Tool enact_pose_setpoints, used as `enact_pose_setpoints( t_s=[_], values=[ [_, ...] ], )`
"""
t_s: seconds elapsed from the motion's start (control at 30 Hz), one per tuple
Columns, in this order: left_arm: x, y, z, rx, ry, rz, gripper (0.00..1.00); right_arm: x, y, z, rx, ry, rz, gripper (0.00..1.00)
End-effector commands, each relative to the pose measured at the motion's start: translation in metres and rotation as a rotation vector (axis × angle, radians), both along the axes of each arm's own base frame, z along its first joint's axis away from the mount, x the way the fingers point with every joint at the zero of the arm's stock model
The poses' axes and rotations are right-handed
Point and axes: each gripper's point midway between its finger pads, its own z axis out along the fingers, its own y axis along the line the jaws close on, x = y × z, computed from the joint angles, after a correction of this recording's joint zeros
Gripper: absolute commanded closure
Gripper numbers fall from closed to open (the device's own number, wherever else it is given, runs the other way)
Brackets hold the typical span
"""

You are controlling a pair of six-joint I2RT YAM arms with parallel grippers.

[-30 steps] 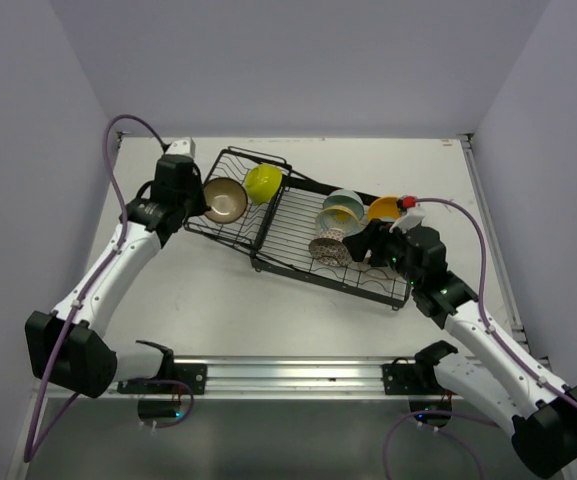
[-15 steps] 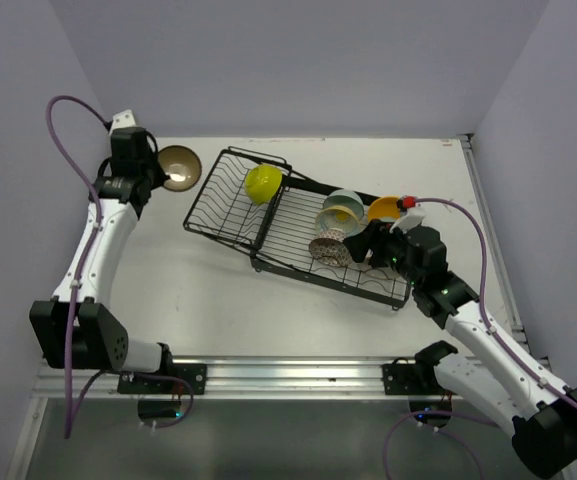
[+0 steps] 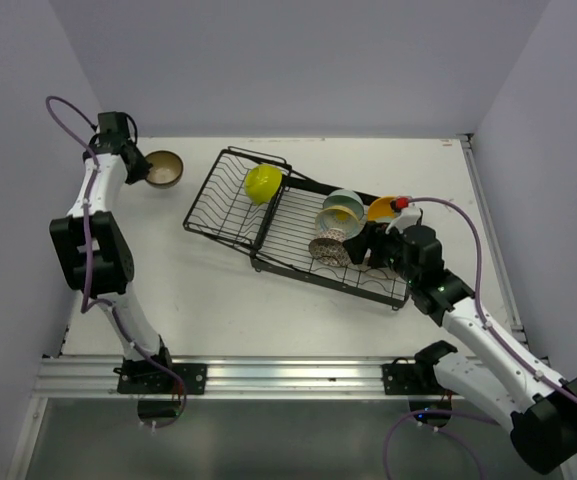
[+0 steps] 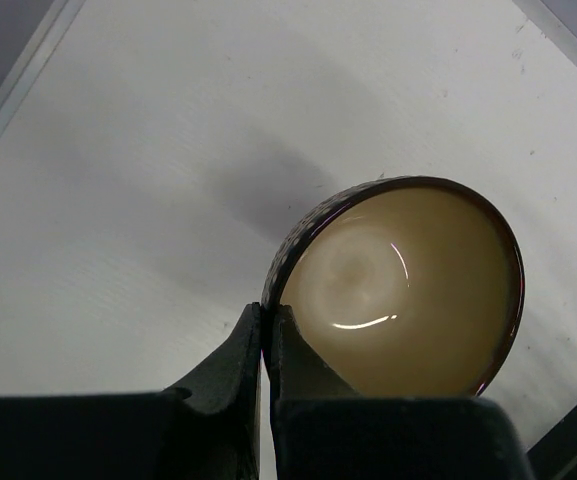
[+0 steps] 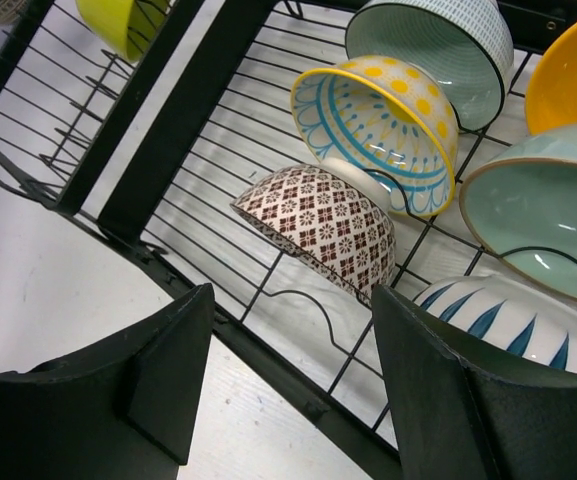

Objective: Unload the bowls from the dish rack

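The right pincer (image 5: 288,370) stands spread at the rack's (image 3: 328,281) near edge, facing a patterned bowl (image 5: 318,225) that leans among other bowls (image 5: 388,110) on the flat section. A yellow-green bowl (image 3: 263,182) sits in the basket section. Farthest off, the left pincer (image 4: 265,325) pinches the rim of a brown bowl (image 4: 398,285) outside the rack, at the counter's (image 4: 118,200) far left corner.

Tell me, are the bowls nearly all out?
No, none looks released yet. The left end effector pinches the rim of one brown bowl, clear of the dish rack. The yellow-green bowl and several others sit in it; the open right end effector hovers by them.
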Motion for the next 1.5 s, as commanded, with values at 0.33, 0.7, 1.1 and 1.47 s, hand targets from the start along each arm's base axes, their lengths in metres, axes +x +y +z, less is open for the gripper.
enact_pose_setpoints(
  t_s=[0.33, 0.7, 1.1, 1.47],
  values=[
    [0.049, 0.014, -0.025, -0.098, -0.016, 0.016, 1.0, 0.016, -0.005, -0.016, -0.031, -0.034, -0.02, 0.3],
    [0.033, 0.019, -0.059, -0.077, 0.057, 0.006, 0.82, 0.017, -0.008, -0.018, -0.029, -0.033, -0.03, 0.28],
    [0.019, 0.016, -0.065, -0.079, 0.071, -0.007, 0.51, 0.015, -0.012, -0.014, -0.027, -0.039, -0.039, 0.16],
    [-0.001, 0.018, 0.06, -0.006, -0.188, 0.011, 0.31, 0.014, -0.013, 0.003, -0.029, -0.045, -0.039, 0.02]
  ],
)
